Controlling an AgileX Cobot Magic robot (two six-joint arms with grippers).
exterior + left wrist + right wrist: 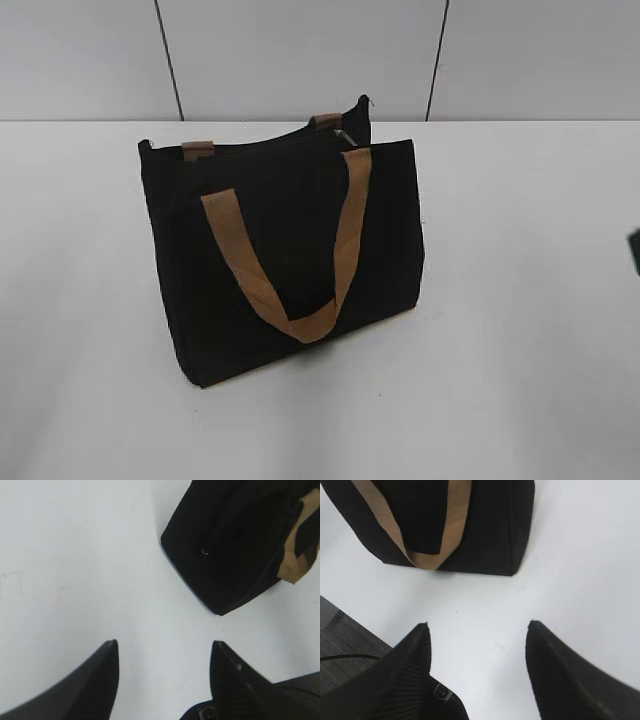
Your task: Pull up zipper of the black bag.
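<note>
The black bag (pixel 290 250) stands upright in the middle of the white table, with a tan loop handle (pixel 300 270) hanging down its front. A small silver bit of the zipper (pixel 345 135) shows at the top edge near the right end. The left gripper (pixel 164 645) is open and empty over bare table, the bag's end (pixel 235 545) ahead of it to the right. The right gripper (pixel 479 625) is open and empty, the bag (pixel 485 525) ahead of it. Only a dark sliver at the exterior view's right edge (pixel 634 250) shows; it may be part of the right arm.
The white table (pixel 520 330) lies all round the bag. A grey panelled wall (pixel 300 60) stands behind it. The table's edge and a grey floor (pixel 340 635) show at the left of the right wrist view.
</note>
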